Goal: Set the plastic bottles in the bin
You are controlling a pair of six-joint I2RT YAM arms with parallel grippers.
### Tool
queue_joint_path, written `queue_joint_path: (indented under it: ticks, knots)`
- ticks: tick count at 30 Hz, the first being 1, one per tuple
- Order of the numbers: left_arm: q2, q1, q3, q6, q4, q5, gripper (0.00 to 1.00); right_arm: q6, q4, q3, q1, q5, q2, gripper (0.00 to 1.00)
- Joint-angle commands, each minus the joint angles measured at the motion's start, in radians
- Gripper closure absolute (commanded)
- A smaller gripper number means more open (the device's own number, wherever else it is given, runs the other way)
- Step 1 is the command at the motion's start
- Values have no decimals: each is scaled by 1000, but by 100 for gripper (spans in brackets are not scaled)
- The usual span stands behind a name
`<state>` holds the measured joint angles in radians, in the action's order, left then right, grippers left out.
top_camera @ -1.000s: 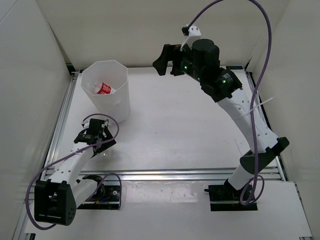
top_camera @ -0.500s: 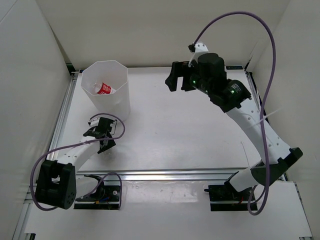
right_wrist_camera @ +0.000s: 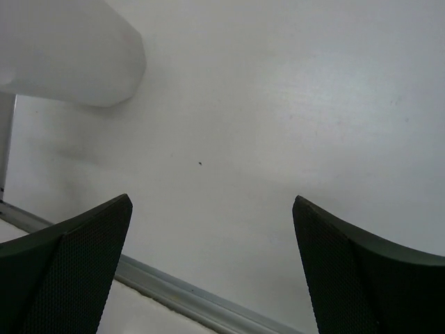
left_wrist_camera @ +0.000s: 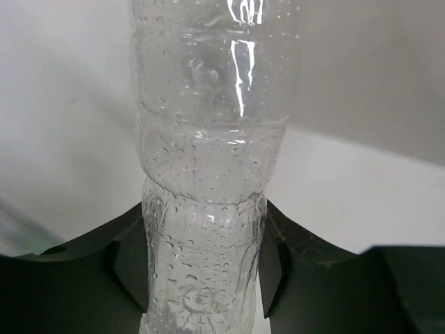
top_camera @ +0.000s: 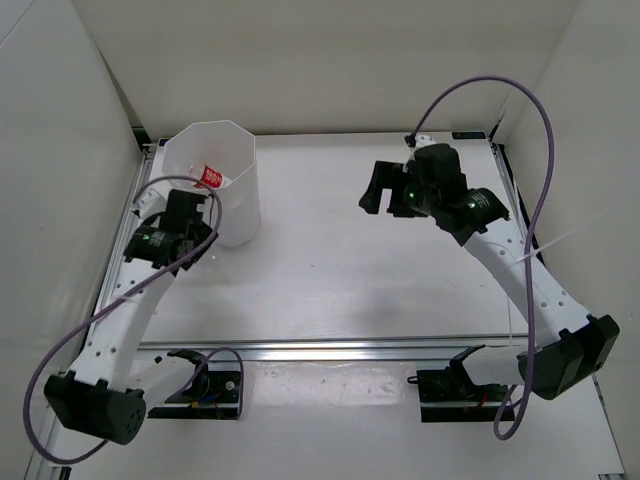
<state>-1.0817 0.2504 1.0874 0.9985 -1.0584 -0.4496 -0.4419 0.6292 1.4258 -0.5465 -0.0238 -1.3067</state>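
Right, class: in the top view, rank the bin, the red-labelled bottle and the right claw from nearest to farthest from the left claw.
1. bin, right beside the left claw.
2. red-labelled bottle, inside the bin.
3. right claw, far off right.

bottle (left_wrist_camera: 201, 209): clear glossy plastic, droplet-beaded | table (right_wrist_camera: 278, 104): matt white

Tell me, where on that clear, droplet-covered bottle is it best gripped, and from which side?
Grip the clear bottle at its narrower section, coming from the sides to pinch across its width, as the left end effector does now. The body is round and widens beyond that section, so the wider part probably helps stop it sliding through.
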Motion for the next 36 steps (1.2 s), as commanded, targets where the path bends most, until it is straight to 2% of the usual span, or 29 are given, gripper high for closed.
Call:
queue_joint_path:
  ticks: [1, 3, 7, 8, 13, 14, 15, 16, 17, 20, 23, 26, 27, 28, 31, 34, 36]
  knots:
    - [100, 13, 219, 75, -27, -57, 64, -108, -45, -111, 31, 145, 55, 0]
    - [100, 13, 290, 3, 68, -57, 69, -119, -56, -133, 31, 182, 55, 0]
    - [-41, 13, 489, -124, 164, -66, 69, -109, -66, -105, 31, 206, 14, 0]
    - [-126, 13, 562, -144, 173, -66, 68, -95, -66, -91, 31, 215, -9, 0]
    - [-346, 4, 698, -204, 206, -8, 59, -70, -66, 16, 31, 225, -66, 0]
    - [-400, 4, 739, -204, 206, -8, 52, -70, -56, 25, 31, 225, -77, 0]
    - [-421, 4, 758, -215, 206, -8, 37, -61, -56, 25, 31, 225, -77, 0]
    - [-437, 4, 776, -215, 187, -33, 8, -61, -56, 36, 40, 225, -77, 0]
    - [-451, 4, 796, -201, 169, -58, 0, -61, -56, 36, 40, 225, -77, 0]
    - [-448, 13, 848, -201, 89, -150, 0, -80, -17, 27, 51, 213, -77, 0]
    - [-328, 13, 761, -201, 89, -268, 0, -124, 20, -16, 86, 213, -52, 0]
    - [-134, 13, 542, -183, 145, -360, 0, -150, 43, -82, 117, 213, -13, 0]
    - [-79, 13, 467, -163, 156, -418, 0, -150, 43, -97, 135, 228, -2, 0]
    - [30, 13, 307, -137, 156, -443, 0, -150, 43, -113, 144, 243, 21, 0]
    - [217, 13, 44, -107, 166, -486, 0, -141, 53, -163, 169, 243, 62, 0]
    - [351, 13, -110, -120, 137, -498, 0, -106, 53, -185, 178, 254, 89, 0]
    - [391, 13, -148, -106, 127, -538, 0, -106, 76, -185, 189, 231, 101, 0]
